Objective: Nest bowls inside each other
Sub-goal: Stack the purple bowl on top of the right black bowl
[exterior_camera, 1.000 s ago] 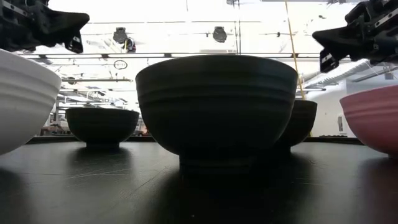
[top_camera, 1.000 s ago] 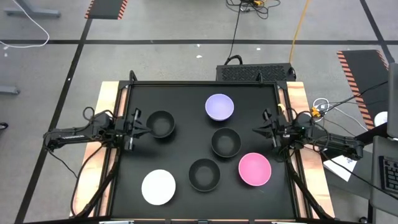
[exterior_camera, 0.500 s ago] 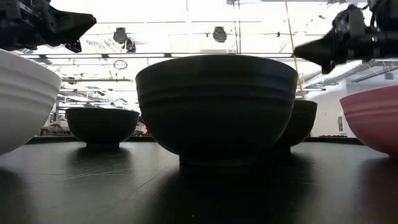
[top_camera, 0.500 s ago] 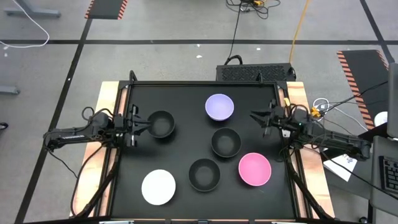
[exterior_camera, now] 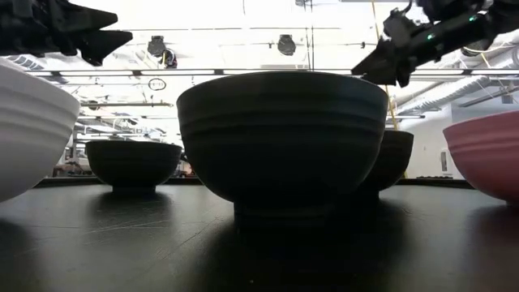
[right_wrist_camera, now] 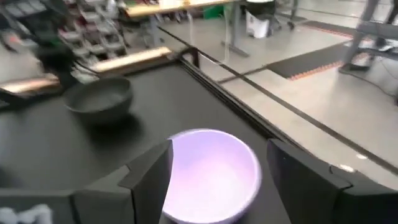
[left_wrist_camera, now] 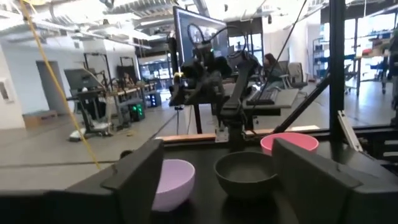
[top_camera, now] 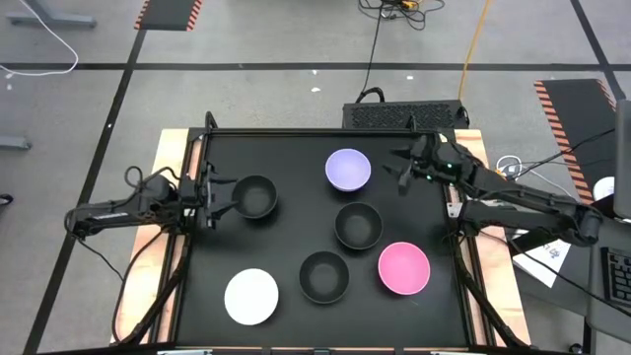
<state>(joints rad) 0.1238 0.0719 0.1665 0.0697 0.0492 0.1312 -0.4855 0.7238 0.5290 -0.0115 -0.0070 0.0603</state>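
Six bowls stand on their bases on the black table top: a black bowl (top_camera: 255, 196) at the left, a lavender bowl (top_camera: 348, 170) at the far side, a black bowl (top_camera: 358, 225) in the middle, a black bowl (top_camera: 324, 276) near the front, a pink bowl (top_camera: 404, 267) and a white bowl (top_camera: 250, 296). My left gripper (top_camera: 223, 196) hovers open just left of the left black bowl. My right gripper (top_camera: 397, 168) hovers open just right of the lavender bowl (right_wrist_camera: 211, 177), which shows between its fingers without touching them.
A raised black frame (top_camera: 320, 131) runs around the table top, with wooden strips (top_camera: 170, 168) outside it. A black box (top_camera: 404, 113) stands behind the far edge. Bare table top lies at the far left (top_camera: 256, 153) and near the front right corner.
Both grippers have opened. My right gripper has swung from the table's right edge toward the far edge and leftward, up to the lavender bowl. My left gripper has stayed by the left black bowl. No bowl has moved.
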